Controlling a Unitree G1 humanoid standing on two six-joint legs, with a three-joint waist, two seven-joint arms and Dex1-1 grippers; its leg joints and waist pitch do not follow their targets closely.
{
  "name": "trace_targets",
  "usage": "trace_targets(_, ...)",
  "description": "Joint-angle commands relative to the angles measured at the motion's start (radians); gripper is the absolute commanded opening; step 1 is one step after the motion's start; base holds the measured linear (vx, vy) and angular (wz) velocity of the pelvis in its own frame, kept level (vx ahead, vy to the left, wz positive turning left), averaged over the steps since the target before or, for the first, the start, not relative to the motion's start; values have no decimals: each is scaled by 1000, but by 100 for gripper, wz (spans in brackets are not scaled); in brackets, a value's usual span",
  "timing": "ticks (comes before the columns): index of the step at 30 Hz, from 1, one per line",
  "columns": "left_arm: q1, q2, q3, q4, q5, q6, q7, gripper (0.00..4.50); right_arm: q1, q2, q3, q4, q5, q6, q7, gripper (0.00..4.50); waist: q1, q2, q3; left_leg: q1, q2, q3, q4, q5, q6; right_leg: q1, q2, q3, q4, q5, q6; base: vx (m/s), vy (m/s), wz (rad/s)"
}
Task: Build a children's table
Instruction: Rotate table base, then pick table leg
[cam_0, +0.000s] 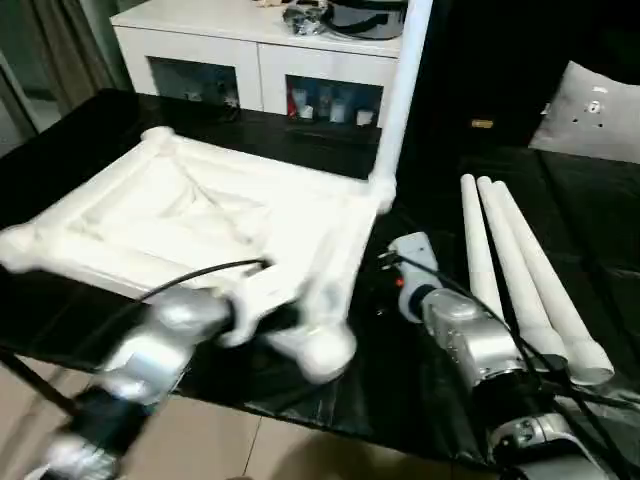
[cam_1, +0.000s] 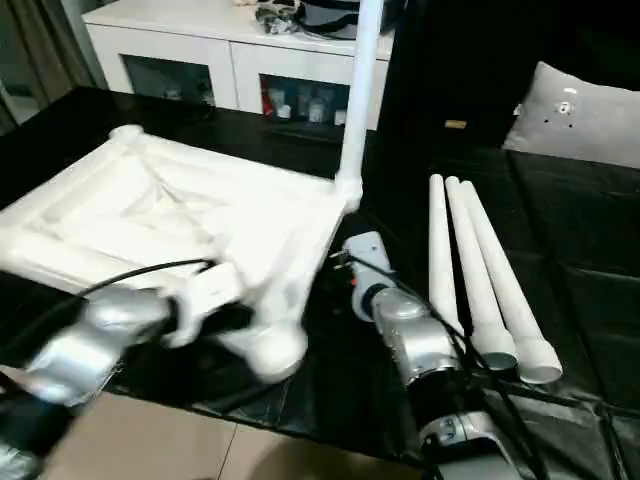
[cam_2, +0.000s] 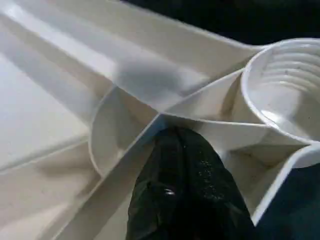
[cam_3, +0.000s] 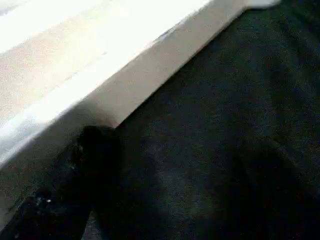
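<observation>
1. The left claw (cam_2: 187, 165), pressed together, is gripping a rib of the upturned tabletop (cam_0: 190, 215), just beside an empty corner socket (cam_2: 285, 85).
2. The right claw (cam_3: 165, 190) is hanging spread beside the tabletop's edge.
3. One leg (cam_0: 400, 95) is standing fitted; three spare legs (cam_0: 520, 270) are lying beyond the right claw, so fetching one looks next.

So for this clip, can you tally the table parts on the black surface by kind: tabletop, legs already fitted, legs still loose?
Tabletop, upside down, ribs showing: 1
Fitted leg, standing upright in the far corner socket: 1
Loose legs, lying side by side beside the right arm: 3
Total: 5 parts
</observation>
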Motion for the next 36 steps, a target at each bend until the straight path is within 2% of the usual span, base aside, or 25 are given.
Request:
trace_targets(1, -34, -60, -41, 84, 21, -53, 62, 10, 4, -2, -8, -60, 1, 12, -13, 450, 1, 1, -59, -3, 30, 0, -68, -190, -3, 57, -61, 53, -66, -268, -132, 0, 0, 0)
trace_targets(2, -43, -74, -45, 102, 33, -68, 83, 10, 20, -12, -19, -103, -2, 30, -24, 450, 3, 3, -60, -2, 31, -2, -68, -188, -5, 58, -60, 53, -65, -271, -125, 0, 0, 0)
trace_targets(3, -44, -77, -45, 105, 34, -72, 89, 10, 23, -13, -21, -112, -2, 34, -26, 450, 3, 0, -61, -5, 32, -3, -68, -179, -2, 60, -61, 53, -63, -264, -117, 0, 0, 0)
trace_targets(4, -47, -86, -43, 112, 35, -81, 104, 10, 33, -18, -29, -139, -2, 46, -32, 450, 3, 2, -61, -5, 33, -4, -69, -179, -1, 60, -61, 53, -63, -263, -117, 0, 0, 0)
trace_targets(5, -41, -106, -29, 100, 12, -80, 107, 10, 49, -29, -53, -203, -4, 75, -58, 450, 1, 0, -61, -6, 32, -3, -67, -175, 3, 59, -60, 53, -64, -258, -117, 0, 0, 0)
trace_targets(6, -39, -108, -27, 97, 9, -78, 105, 10, 51, -30, -56, -210, -4, 78, -61, 450, 3, 3, -63, -4, 35, -3, -66, -167, 3, 57, -60, 53, -62, -237, -125, 0, 0, 0)
trace_targets(7, -23, -110, -18, 66, -12, -73, 87, 35, 59, -37, -76, -259, -3, 104, -79, 450, 2, 11, -64, -4, 34, -4, -66, -163, 3, 57, -60, 53, -58, -220, -136, 0, 0, 0)
trace_targets(8, -14, -107, -17, 50, -18, -74, 79, 35, 62, -40, -85, -281, -1, 117, -85, 450, 1, 7, -63, -4, 34, -2, -66, -165, 5, 57, -60, 53, -61, -217, -138, 0, 0, 0)
trace_targets(10, 6, -96, -13, 19, -30, -68, 59, 48, 63, -44, -101, -317, -2, 144, -102, 450, 1, 10, -63, -4, 36, -4, -66, -160, 7, 58, -59, 53, -57, -202, -145, 0, 0, 0)
trace_targets(12, 66, -52, 2, -72, -57, -56, 11, 71, 55, -57, -145, -409, -12, 268, -164, 450, -1, 10, -62, -2, 37, -3, -68, -163, 6, 58, -57, 53, -55, -202, -148, 0, 0, 0)
trace_targets(13, 72, -47, 5, -84, -61, -50, 7, 71, 54, -59, -149, -417, -15, 287, -171, 450, -1, 11, -61, -2, 37, -4, -68, -161, 3, 57, -55, 53, -54, -198, -148, 0, 0, 0)
trace_targets(14, 109, -13, 27, -161, -85, -12, -5, 81, 42, -70, -181, -465, -21, 419, -199, 450, -3, 12, -60, 0, 35, -2, -68, -165, -2, 56, -53, 54, -54, -203, -146, 0, 0, 0)
trace_targets(15, 125, 2, 38, -193, -97, 5, -10, 81, 39, -74, -196, -487, -21, 471, -208, 450, -5, 11, -59, -1, 36, -4, -71, -162, -5, 58, -51, 53, -51, -195, -149, 0, 0, 0)
trace_targets(16, 147, 29, 57, -247, -111, 32, -18, 103, 32, -81, -219, -512, -24, 549, -220, 450, -7, 10, -57, 1, 34, -1, -70, -170, -9, 55, -49, 54, -52, -205, -145, 0, 0, 0)
trace_targets(17, 147, 29, 57, -247, -111, 32, -18, 103, 32, -81, -219, -512, -24, 549, -220, 450, -6, 12, -57, 1, 35, -2, -70, -177, -13, 56, -51, 54, -51, -216, -144, 0, 0, 0)
trace_targets(19, 161, 47, 71, -283, -120, 50, -25, 121, 28, -89, -231, -521, -26, 588, -223, 450, -6, 12, -53, 4, 31, 0, -72, -216, -21, 51, -52, 52, -65, -310, -116, 0, 0, 0)
trace_targets(20, 169, 57, 79, -304, -126, 63, -29, 130, 26, -91, -241, -527, -24, 609, -227, 450, -7, 9, -52, 3, 31, 0, -72, -220, -23, 50, -51, 53, -66, -320, -111, 0, 0, 0)
trace_targets(21, 173, 63, 84, -319, -131, 73, -33, 130, 23, -92, -250, -529, -20, 623, -229, 450, -6, 11, -50, 5, 31, 0, -72, -230, -24, 48, -52, 53, -69, -347, -101, 0, 0, 0)
trace_targets(22, 180, 75, 94, -353, -140, 94, -39, 149, 19, -97, -260, -526, -9, 653, -229, 450, -6, 12, -50, 5, 30, -1, -73, -234, -26, 48, -52, 52, -70, -363, -93, 0, 0, 0)
trace_targets(26, 176, 78, 98, -370, -144, 109, -35, 174, 12, -94, -279, -504, 22, 676, -229, 450, -5, 13, -50, 4, 29, -1, -72, -225, -28, 46, -50, 52, -71, -347, -88, 0, 0, 0)
trace_targets(27, 172, 79, 95, -381, -148, 123, -26, 185, 10, -87, -284, -497, 22, 706, -229, 450, -6, 6, -52, 4, 29, 0, -71, -215, -28, 48, -50, 52, -69, -337, -86, 0, 0, 0)
trace_targets(28, 171, 79, 94, -381, -149, 124, -25, 193, 9, -85, -285, -493, 24, 711, -226, 450, -4, 10, -53, 3, 29, -1, -71, -199, -27, 48, -50, 52, -66, -320, -91, 0, 0, 0)
trace_targets(32, 181, 76, 85, -411, -154, 157, -16, 218, 11, -55, -297, -472, 37, 768, -215, 450, -5, 10, -55, 3, 31, 0, -68, -174, -29, 50, -50, 54, -57, -264, -113, 0, 0, 0)
trace_targets(33, 183, 75, 84, -417, -154, 163, -16, 238, 10, -49, -302, -470, 39, 779, -218, 433, -5, 9, -56, 2, 31, 0, -69, -166, -28, 51, -50, 54, -56, -251, -119, 0, 0, 0)
trace_targets(36, 191, 73, 79, -441, -160, 186, -12, 244, 7, -36, -330, -457, 60, 816, -218, 415, -4, 7, -54, 2, 31, 1, -69, -171, -28, 52, -51, 54, -57, -267, -117, 0, 0, 0)
